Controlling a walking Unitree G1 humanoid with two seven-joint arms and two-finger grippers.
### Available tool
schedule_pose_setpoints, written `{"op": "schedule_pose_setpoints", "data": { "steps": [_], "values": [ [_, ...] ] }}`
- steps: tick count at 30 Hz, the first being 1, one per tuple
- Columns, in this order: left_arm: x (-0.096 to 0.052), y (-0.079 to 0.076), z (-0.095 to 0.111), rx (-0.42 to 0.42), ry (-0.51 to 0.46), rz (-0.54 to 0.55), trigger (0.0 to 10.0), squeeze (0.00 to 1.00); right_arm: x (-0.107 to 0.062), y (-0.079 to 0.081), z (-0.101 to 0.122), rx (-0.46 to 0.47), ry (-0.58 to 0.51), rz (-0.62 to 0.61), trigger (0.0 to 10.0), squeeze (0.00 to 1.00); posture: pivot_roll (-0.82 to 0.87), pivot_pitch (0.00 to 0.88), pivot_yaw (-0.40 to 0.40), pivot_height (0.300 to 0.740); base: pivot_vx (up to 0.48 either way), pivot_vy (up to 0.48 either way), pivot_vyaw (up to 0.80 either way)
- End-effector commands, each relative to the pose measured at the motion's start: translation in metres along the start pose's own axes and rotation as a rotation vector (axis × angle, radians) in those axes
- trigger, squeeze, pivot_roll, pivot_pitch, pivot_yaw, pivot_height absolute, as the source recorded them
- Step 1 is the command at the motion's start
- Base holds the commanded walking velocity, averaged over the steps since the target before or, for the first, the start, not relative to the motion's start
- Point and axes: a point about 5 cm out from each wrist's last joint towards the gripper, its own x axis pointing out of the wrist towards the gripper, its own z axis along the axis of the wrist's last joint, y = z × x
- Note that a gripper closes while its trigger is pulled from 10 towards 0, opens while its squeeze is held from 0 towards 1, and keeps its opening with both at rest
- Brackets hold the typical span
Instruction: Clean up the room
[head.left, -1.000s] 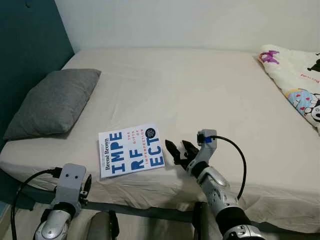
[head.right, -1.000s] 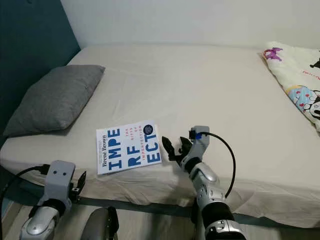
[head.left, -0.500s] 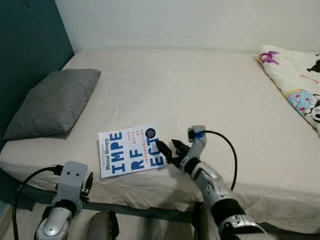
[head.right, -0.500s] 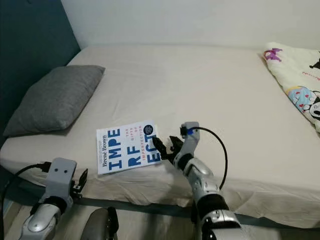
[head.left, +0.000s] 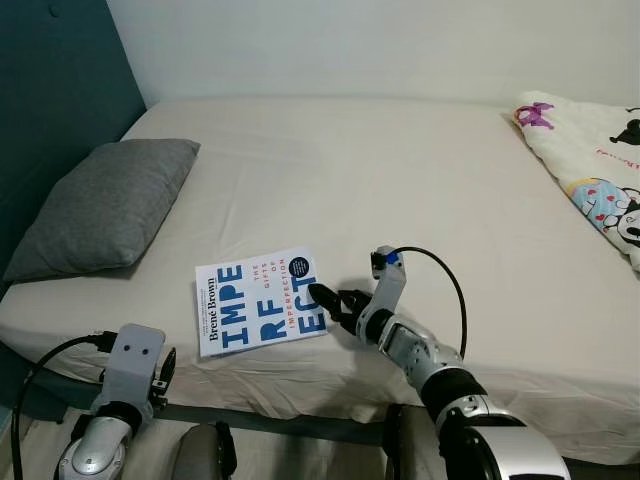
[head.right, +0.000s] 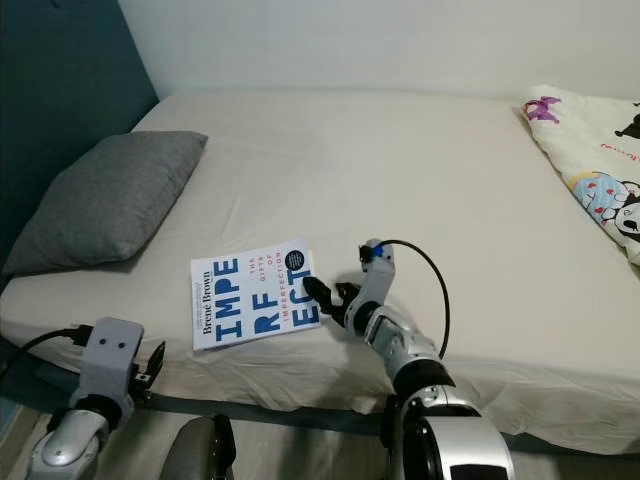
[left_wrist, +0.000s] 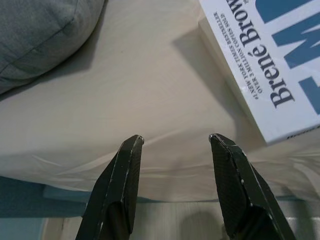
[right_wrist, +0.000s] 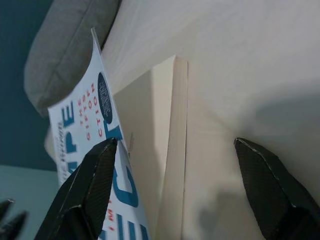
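- Book (head.left: 262, 300) lies face-up on the bed (head.left: 400, 180), near the bed's front edge, with the grey pillow (head.left: 100, 205) well apart on its far left side and a cartoon-print blanket (head.left: 590, 170) well apart at the bed's right edge.
- Judging by this, the tidying has barely started: the book is not yet lifted off the bed, and carrying it off and putting it away are all left to do.
- My right gripper (head.left: 330, 298) is at the book's right edge, fingers spread wide. In my right wrist view one finger (right_wrist: 87, 187) has slipped under the raised front cover, the other finger (right_wrist: 265, 185) sits over bare sheet beside the page block; nothing is gripped yet.
- The book is a white paperback with big blue letters and an author's name along the top edge. Its cover is lifted a little at the right edge, showing cream pages beneath.
- My left gripper (left_wrist: 175, 145) hangs low at the bed's front edge, just left of the book, fingers parted and empty.
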Motion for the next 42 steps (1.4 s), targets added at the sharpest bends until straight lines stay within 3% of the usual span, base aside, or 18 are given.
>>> {"op": "schedule_pose_setpoints", "data": {
  "steps": [1, 6, 10, 22, 26, 30, 32, 34, 36, 37, 41, 42],
  "values": [
    [-0.005, 0.006, -0.006, 0.013, 0.036, 0.002, 10.0, 0.00, -0.001, -0.003, -0.019, 0.095, 0.076, -0.016, 10.0, 1.00, 0.16, 0.262, -0.005, 0.530, 0.000, 0.000, 0.00],
    [-0.006, 0.007, -0.007, 0.019, 0.042, -0.001, 10.0, 0.00, 0.001, 0.000, -0.018, 0.149, 0.110, -0.019, 10.0, 1.00, 0.16, 0.272, -0.002, 0.530, 0.000, 0.000, 0.00],
    [-0.005, 0.008, -0.007, 0.022, 0.044, -0.007, 10.0, 0.00, 0.003, 0.003, -0.010, 0.236, 0.101, -0.021, 10.0, 0.77, 0.16, 0.277, 0.001, 0.530, 0.000, 0.000, 0.00],
    [-0.002, 0.008, 0.000, -0.004, 0.038, 0.001, 10.0, 0.00, 0.007, 0.012, -0.005, 0.375, 0.147, -0.026, 10.0, 0.67, 0.18, 0.314, -0.017, 0.530, 0.000, 0.000, 0.00],
    [-0.006, 0.008, 0.002, -0.017, 0.041, 0.007, 10.0, 0.00, 0.006, 0.010, -0.009, 0.397, 0.167, -0.053, 10.0, 0.66, 0.19, 0.334, -0.023, 0.530, 0.000, 0.000, 0.00],
    [-0.010, 0.005, 0.002, -0.023, 0.043, 0.005, 10.0, 0.00, 0.005, 0.009, -0.012, 0.405, 0.176, -0.065, 10.0, 0.56, 0.21, 0.354, -0.028, 0.530, 0.000, 0.000, 0.00],
    [-0.011, 0.004, 0.003, -0.024, 0.044, 0.002, 10.0, 0.00, 0.005, 0.009, -0.013, 0.407, 0.177, -0.066, 10.0, 0.56, 0.21, 0.354, -0.028, 0.530, 0.000, 0.000, 0.00],
    [-0.017, 0.002, 0.005, -0.029, 0.048, -0.005, 10.0, 0.00, 0.006, 0.009, -0.016, 0.405, 0.176, -0.075, 10.0, 0.38, 0.23, 0.381, -0.029, 0.530, 0.000, 0.000, 0.00],
    [-0.019, 0.002, 0.005, -0.029, 0.050, -0.007, 10.0, 0.00, 0.006, 0.009, -0.017, 0.401, 0.179, -0.075, 10.0, 0.32, 0.24, 0.391, -0.028, 0.530, 0.000, 0.000, 0.00],
    [-0.021, 0.001, 0.006, -0.029, 0.051, -0.008, 10.0, 0.00, 0.007, 0.010, -0.018, 0.360, 0.186, -0.062, 10.0, 0.22, 0.25, 0.401, -0.031, 0.530, 0.000, 0.000, 0.00],
    [-0.022, 0.001, 0.007, -0.029, 0.051, -0.008, 10.0, 0.00, 0.007, 0.011, -0.019, 0.334, 0.189, -0.054, 10.0, 0.22, 0.25, 0.401, -0.031, 0.530, 0.000, 0.000, 0.00],
    [-0.023, 0.002, 0.007, -0.034, 0.055, -0.001, 10.0, 0.00, 0.009, 0.015, -0.017, 0.320, 0.185, -0.030, 10.0, 0.00, 0.26, 0.406, -0.033, 0.530, 0.000, 0.000, 0.00]
  ]
}}
